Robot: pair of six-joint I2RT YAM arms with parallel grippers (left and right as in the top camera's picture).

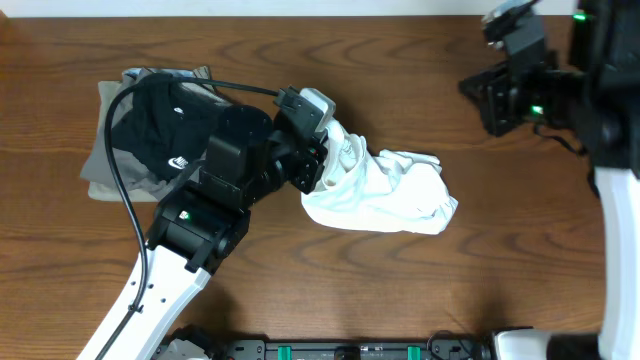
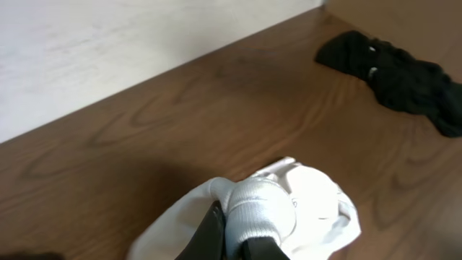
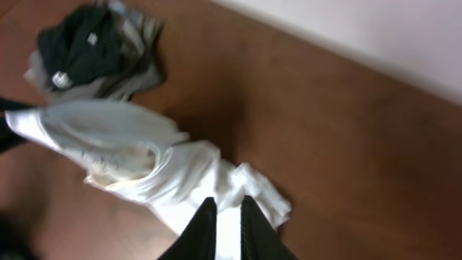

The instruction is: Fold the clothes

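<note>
Overhead view: the left gripper (image 1: pixel 322 168) is clamping a bunched fold of the white T-shirt (image 1: pixel 385 190) near the middle of the table (image 1: pixel 500 290). The garment is lying crumpled there, one end gathered up at the gripper and the rest trailing toward the right edge. The left arm (image 1: pixel 190 240) is reaching in from the near left corner, its black cable (image 1: pixel 125 190) looping over the stack beside it.

That pile of other clothes (image 1: pixel 150 140) is sitting toward the left edge, just beside the arm. A black garment (image 1: pixel 160 125) with a small white mark is lying on top, and grey and khaki pieces are showing underneath.

From the left wrist, the dark fingers (image 2: pixel 211 232) are pinching a thick ribbed roll of white fabric, with more of the shirt spilling out beyond it onto the wood.

From the right wrist, the right gripper (image 3: pixel 229 230) is hanging well above the tabletop. Its two dark fingers are standing close together with only a thin strip of white showing between them. The picture is blurred, but they are slightly open. The shirt is lying spread below them, apart from the fingers. In the overhead view the right arm (image 1: pixel 600 110) is hovering by the far right corner, well apart from the shirt.
</note>
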